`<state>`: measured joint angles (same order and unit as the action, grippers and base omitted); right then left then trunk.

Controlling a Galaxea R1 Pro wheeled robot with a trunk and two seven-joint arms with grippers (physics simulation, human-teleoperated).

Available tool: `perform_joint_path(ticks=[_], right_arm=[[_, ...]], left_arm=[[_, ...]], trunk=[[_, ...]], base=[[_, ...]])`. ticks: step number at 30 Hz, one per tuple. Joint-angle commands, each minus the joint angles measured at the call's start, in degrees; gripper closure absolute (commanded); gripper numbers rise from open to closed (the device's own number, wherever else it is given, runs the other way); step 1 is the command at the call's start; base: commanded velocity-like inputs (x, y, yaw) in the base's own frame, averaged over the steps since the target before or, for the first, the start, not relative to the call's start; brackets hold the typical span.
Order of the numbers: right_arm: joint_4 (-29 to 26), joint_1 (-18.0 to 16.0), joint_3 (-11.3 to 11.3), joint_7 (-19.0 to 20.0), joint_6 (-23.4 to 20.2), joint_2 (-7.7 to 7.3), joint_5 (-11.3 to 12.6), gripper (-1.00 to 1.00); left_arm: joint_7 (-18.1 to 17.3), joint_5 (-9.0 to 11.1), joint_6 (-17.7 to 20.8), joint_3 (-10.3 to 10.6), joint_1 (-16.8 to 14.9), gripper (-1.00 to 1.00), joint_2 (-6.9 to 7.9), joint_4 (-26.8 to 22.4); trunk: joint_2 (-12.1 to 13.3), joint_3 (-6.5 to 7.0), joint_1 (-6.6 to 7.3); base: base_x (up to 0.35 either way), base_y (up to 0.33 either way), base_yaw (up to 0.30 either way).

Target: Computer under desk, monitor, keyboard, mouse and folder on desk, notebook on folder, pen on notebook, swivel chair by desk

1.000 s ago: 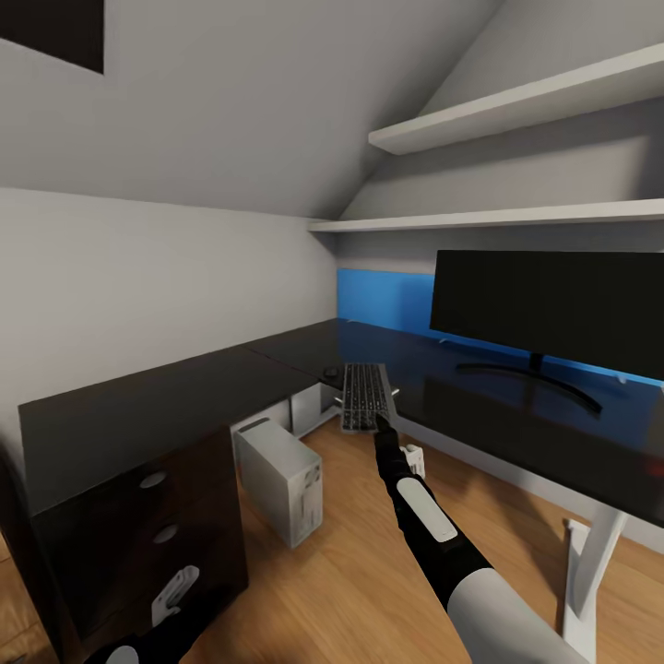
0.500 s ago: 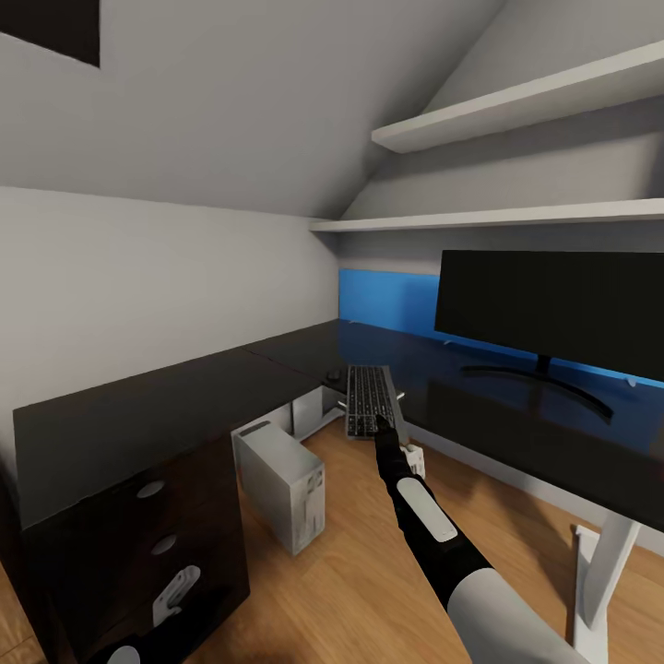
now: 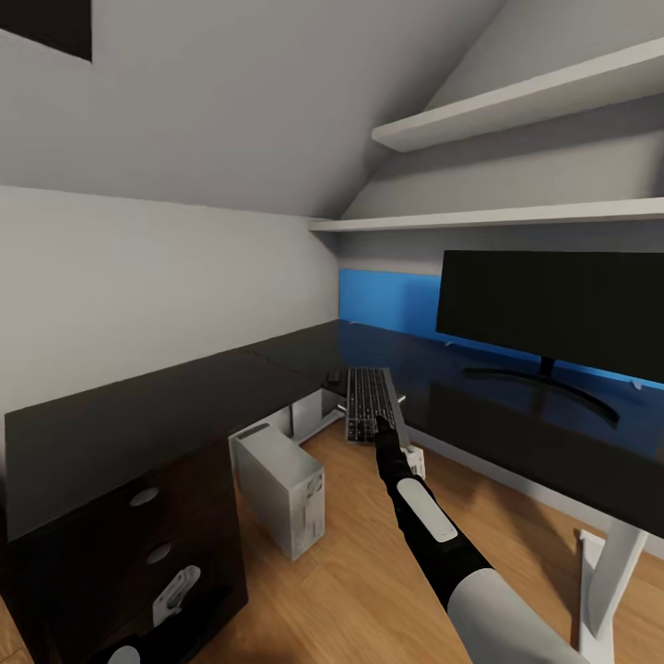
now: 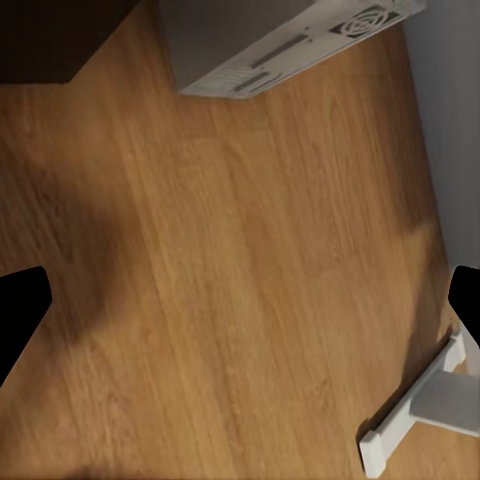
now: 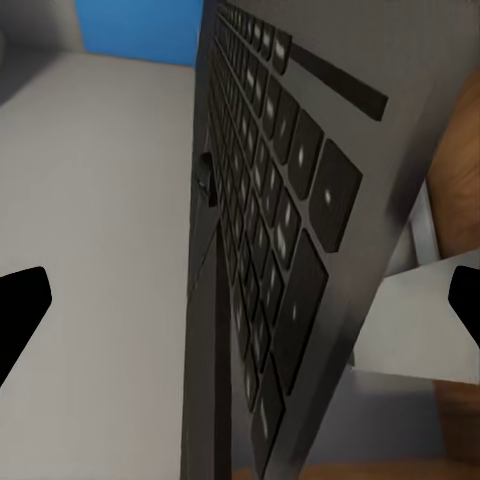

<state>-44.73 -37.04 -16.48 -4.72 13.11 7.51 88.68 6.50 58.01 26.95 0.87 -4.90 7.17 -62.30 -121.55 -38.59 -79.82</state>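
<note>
Keyboard [image 3: 371, 404] at desk [image 3: 138, 415] front edge, right gripper [image 3: 380, 426] open at its near end.
Monitor [image 3: 553, 314] stands on desk to the right; computer [image 3: 281, 480] on floor under desk. Left gripper [image 4: 240, 320] fingers apart over wood floor [image 4: 220, 300].

Desk [image 3: 166, 415] glossy black, blue back panel; keyboard [image 3: 369, 402] dark grey; computer [image 3: 281, 489] pale grey-white.
</note>
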Motion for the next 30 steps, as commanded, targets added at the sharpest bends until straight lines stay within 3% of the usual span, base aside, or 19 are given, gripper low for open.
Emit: perform_joint_path(ticks=[1,20,21,30], right_arm=[[-0.02,-0.05,-0.25,-0.18,0.42,-0.04,0.47,-1.00],[0.16,-0.05,-0.20,-0.15,0.34,-0.12,0.35,-1.00],[0.16,-0.05,-0.21,-0.16,0.32,-0.13,0.37,1.00],[-1.22,0.24,-0.31,0.11,0.33,-0.52,0.33,1.00]], left_arm=[[0.53,0.61,0.12,0.07,-0.02,-1.00,0.04,-0.10],[0.50,0.62,0.12,0.15,-0.02,-1.00,0.04,-0.10],[0.52,0.61,0.12,0.13,-0.02,-1.00,0.04,-0.10],[0.67,1.43,0.07,-0.26,-0.02,-1.00,-0.03,-0.12]], trunk=[[-0.03,-0.07,0.00],[-0.03,-0.07,0.00],[-0.03,-0.07,0.00],[0.37,0.11,0.22]], base=[[0.035,-0.003,0.000],[0.063,-0.001,0.000],[0.019,0.000,0.000],[0.004,0.000,0.000]])
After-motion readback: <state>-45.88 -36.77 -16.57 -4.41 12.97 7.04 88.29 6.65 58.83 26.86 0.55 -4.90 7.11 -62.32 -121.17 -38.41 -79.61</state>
